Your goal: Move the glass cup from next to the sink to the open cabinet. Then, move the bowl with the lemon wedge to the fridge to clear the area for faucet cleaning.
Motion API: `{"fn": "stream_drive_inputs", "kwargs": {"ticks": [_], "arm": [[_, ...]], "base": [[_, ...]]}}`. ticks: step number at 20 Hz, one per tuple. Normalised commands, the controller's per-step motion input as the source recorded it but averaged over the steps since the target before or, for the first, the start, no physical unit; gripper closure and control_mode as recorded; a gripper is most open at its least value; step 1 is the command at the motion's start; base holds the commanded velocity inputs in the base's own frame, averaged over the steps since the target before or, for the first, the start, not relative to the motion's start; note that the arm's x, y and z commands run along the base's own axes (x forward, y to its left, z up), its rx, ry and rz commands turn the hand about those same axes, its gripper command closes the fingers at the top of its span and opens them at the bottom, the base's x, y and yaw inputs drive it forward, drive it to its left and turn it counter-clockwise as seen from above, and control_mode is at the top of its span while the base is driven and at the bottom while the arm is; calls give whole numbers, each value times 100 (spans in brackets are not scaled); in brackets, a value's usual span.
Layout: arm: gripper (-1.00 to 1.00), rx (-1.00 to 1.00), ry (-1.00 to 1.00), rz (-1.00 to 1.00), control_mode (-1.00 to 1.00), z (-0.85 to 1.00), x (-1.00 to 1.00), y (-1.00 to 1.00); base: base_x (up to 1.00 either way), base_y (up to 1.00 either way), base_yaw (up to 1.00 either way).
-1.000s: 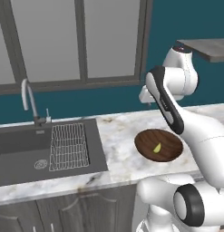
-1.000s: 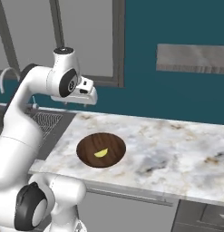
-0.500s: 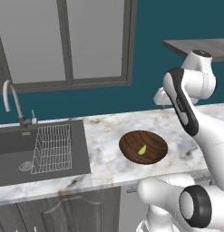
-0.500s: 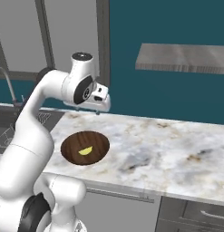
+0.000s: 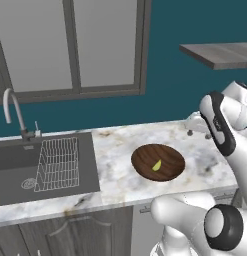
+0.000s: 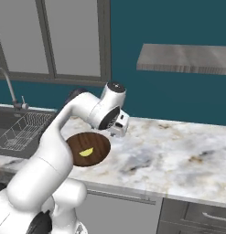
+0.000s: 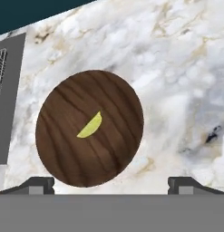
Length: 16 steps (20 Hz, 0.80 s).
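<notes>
View slid right; one bowl (image 7: 89,134), one lemon wedge (image 7: 90,126), two fingers (image 7: 40,184) spread wide, empty.

The bowl (image 7: 89,134) is dark brown with wood grain, the lemon wedge (image 7: 90,126) inside it yellow-green. Around the bowl, the table (image 7: 177,81) is white marble (grey and tan veining). The sink (image 5: 25,170) is dark grey.

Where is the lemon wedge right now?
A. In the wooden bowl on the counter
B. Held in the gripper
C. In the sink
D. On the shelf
A: the lemon wedge lies inside the bowl, which sits on the marble counter to the right of the sink.
</notes>
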Motion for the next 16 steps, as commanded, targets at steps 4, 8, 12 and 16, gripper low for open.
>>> {"fn": "stream_drive_inputs", "kwargs": {"ticks": [4,8,12,16], "arm": [[-100,19,5,-8,-100,-85,42,-31],[-100,1,0,-15,-100,-61,89,2],[-100,0,3,-12,-100,-40,67,2],[-100,3,11,-7,-100,-58,19,0]], "base": [[0,0,0],[0,0,0],[0,0,0],[0,0,0]]}}
